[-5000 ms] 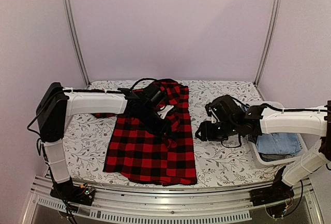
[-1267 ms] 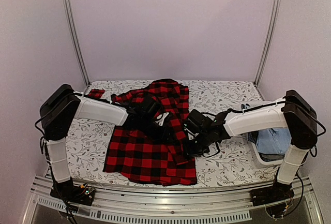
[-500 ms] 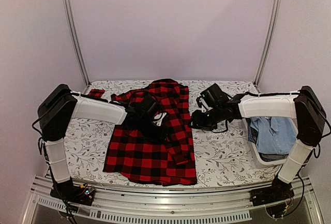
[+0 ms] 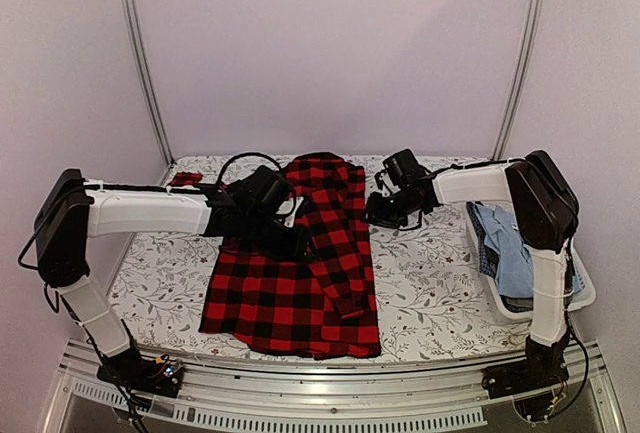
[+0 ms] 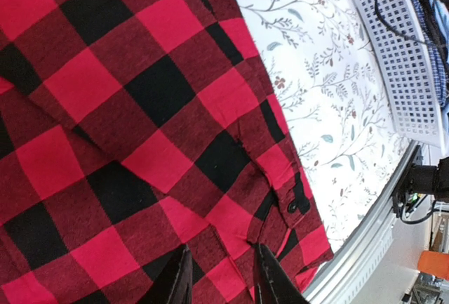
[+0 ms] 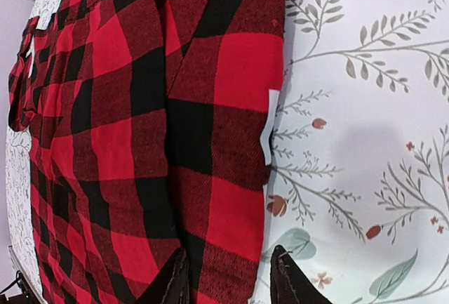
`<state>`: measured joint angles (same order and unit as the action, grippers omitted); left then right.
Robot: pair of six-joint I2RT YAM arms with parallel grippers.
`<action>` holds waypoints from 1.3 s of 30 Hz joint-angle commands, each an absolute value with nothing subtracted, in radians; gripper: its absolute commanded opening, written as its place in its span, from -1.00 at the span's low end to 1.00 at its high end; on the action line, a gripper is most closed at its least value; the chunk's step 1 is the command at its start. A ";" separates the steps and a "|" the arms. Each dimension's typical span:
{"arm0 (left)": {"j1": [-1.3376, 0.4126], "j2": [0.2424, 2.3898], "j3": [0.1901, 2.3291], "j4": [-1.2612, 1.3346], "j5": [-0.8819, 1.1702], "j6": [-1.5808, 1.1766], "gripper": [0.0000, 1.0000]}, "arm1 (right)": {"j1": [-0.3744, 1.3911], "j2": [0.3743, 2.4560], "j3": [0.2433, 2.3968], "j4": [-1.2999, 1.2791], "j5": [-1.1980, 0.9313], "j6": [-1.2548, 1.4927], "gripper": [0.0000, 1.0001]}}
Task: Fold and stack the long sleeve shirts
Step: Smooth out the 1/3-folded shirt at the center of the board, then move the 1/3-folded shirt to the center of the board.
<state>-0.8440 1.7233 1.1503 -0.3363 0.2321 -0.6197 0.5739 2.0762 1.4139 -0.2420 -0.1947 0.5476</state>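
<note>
Left gripper point(image 4: 285, 233), seen from above, hung over the upper left part of the red-and-black check shirt point(image 4: 300, 293). The shirt lay spread flat on the flowered table point(image 4: 430, 283). Right gripper point(image 4: 380, 213) sat just off the shirt's right edge, toward the collar end. Beyond my right arm stood a white basket point(image 4: 585, 288) holding blue clothes point(image 4: 510, 253).

Left wrist: fingers point(image 5: 179, 279) stood apart with nothing between them. Check cloth point(image 5: 105, 142) lay flat beneath, with a dark button point(image 5: 291, 207) just ahead.

Right wrist: fingers point(image 6: 287, 279) parted, gripping nothing. One was above the shirt's edge point(image 6: 119, 142), the other above bare table.
</note>
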 commanded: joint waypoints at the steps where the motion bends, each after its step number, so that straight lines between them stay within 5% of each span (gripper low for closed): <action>1: -0.840 1.649 1.086 -0.384 0.187 -0.635 -0.40 | 0.560 2.163 1.507 -0.234 -0.219 0.511 -0.26; 9: -0.839 1.561 1.025 -0.411 0.171 -0.663 -0.39 | 0.545 2.263 1.565 -0.249 -0.177 0.518 -0.43; 17: -0.847 1.522 0.963 -0.422 0.167 -0.684 -0.39 | 0.531 2.293 1.573 -0.272 -0.142 0.514 -1.00; 39: -1.004 1.806 0.967 -0.346 0.155 -0.734 -0.43 | 0.387 2.225 1.480 -0.321 -0.110 0.403 -1.00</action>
<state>-0.9421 1.7363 0.9344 -0.3511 0.1642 -0.7151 0.4129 2.2383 1.5429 -0.2363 -0.1665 0.4389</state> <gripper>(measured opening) 0.289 0.005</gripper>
